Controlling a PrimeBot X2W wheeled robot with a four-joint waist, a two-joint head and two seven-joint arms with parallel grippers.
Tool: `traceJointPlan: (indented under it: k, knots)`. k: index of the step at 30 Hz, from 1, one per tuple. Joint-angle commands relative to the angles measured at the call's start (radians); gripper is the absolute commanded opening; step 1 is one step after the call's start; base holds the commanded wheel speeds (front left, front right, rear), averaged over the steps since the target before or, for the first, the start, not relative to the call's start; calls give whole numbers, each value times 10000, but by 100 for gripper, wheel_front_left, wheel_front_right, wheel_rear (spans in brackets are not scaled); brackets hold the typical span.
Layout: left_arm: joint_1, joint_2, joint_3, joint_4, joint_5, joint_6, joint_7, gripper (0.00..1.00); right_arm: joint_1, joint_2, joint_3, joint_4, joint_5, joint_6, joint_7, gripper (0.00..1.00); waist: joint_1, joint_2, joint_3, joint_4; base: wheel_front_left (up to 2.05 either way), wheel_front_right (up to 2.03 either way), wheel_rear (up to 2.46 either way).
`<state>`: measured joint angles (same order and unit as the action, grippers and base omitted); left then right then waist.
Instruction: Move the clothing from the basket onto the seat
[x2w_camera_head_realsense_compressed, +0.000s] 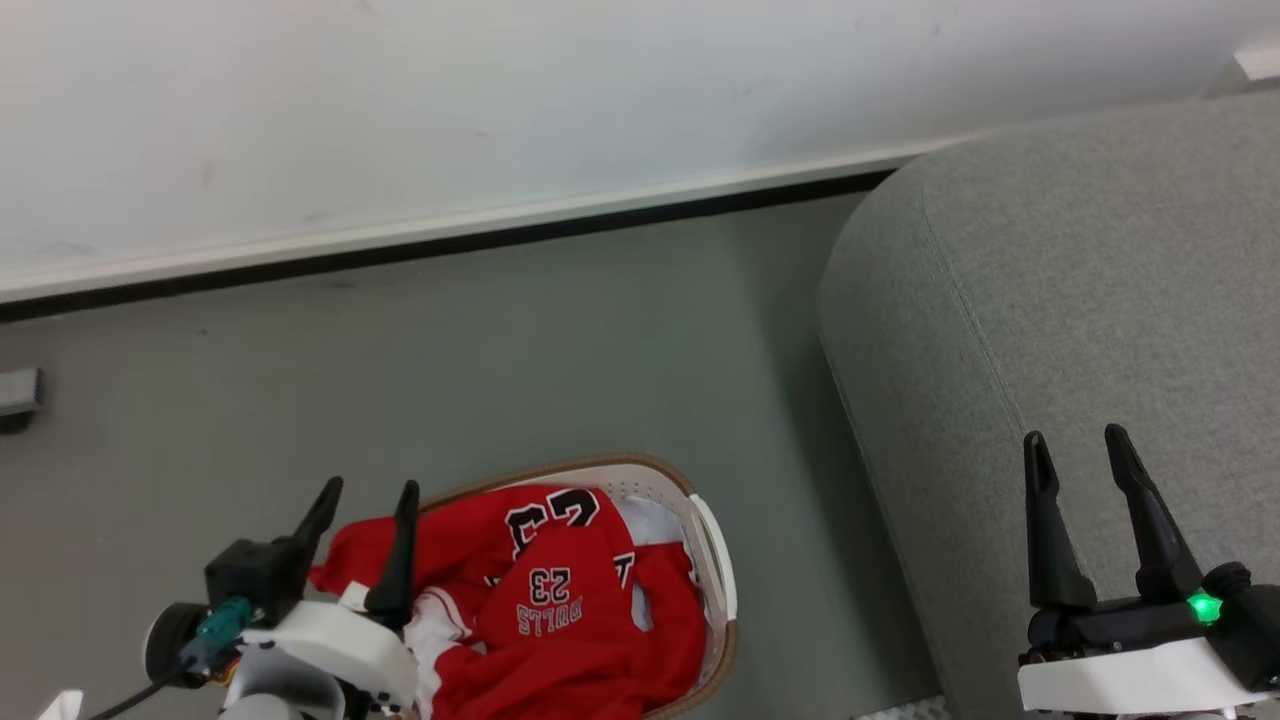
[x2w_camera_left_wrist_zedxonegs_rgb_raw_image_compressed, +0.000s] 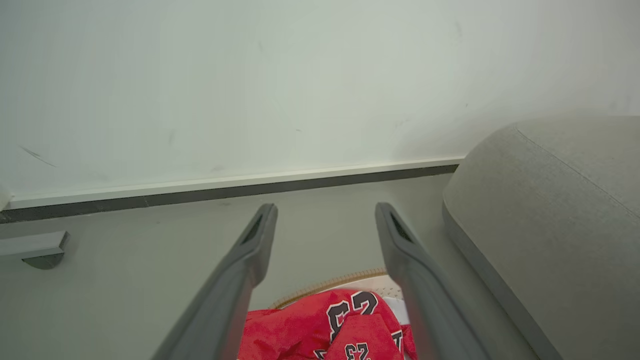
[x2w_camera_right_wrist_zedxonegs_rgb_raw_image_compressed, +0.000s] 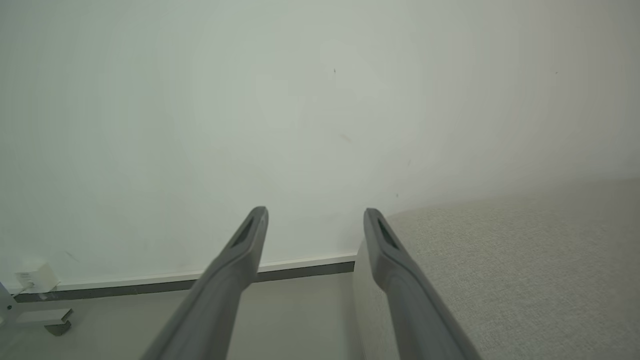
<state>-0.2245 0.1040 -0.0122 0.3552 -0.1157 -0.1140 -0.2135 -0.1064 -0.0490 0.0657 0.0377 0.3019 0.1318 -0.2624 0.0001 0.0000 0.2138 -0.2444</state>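
The floor (x2w_camera_head_realsense_compressed: 500, 350) is plain grey-green, and it runs up to a white wall (x2w_camera_head_realsense_compressed: 600, 100) with a dark strip at the bottom.

Closest to me, low on the left of the head view, my left jaws are spread wide and hold nothing. One dark finger (x2w_camera_head_realsense_compressed: 400, 560) sits over the left edge of the basket (x2w_camera_head_realsense_compressed: 560, 466). The basket stands on the floor just beside the seat (x2w_camera_head_realsense_compressed: 1080, 300). The clothing (x2w_camera_head_realsense_compressed: 560, 620) is piled inside it, red with white bits, and one sleeve hangs over the left side.

Low on the right, my right jaws are spread wide too, with nothing in them. Their fingers (x2w_camera_head_realsense_compressed: 1045, 540) point up over the near part of the seat.

I think the job has hardly begun. Every red piece I can see is in the basket, and the part of the seat I can see is bare. Every piece has yet to be lifted out and put down on the grey cushion.

The head view lets me read "BULLS 23" upside down. The left wrist view gives me the top of the red pile (x2w_camera_left_wrist_zedxonegs_rgb_raw_image_compressed: 320, 325) between the fingers. The right wrist view shows the seat's top (x2w_camera_right_wrist_zedxonegs_rgb_raw_image_compressed: 525, 265) close up, and far off by the wall a small white box (x2w_camera_right_wrist_zedxonegs_rgb_raw_image_compressed: 32, 280).
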Motion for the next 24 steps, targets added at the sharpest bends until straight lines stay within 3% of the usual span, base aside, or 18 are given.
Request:
traceJointPlan:
  k: [1, 8, 24]
  knots:
    - [-261, 249, -151, 201, 63, -55, 272, 100, -220, -4, -47, -75, 105, -21, -16, 100, -1, 0, 672, -481, 0, 0, 0]
    - [-954, 941, -985, 868, -9, -150, 1188, 100, -586, 2, -109, -333, 435, -22, -16, 100, -1, 0, 1577, -815, 0, 0, 0]
    - [-2382, 3352, -5553, 2227, -1595, -157, 4916, 100, -1211, -4, 257, -1079, 1226, -21, -16, 100, -1, 0, 3522, -1800, 0, 0, 0]
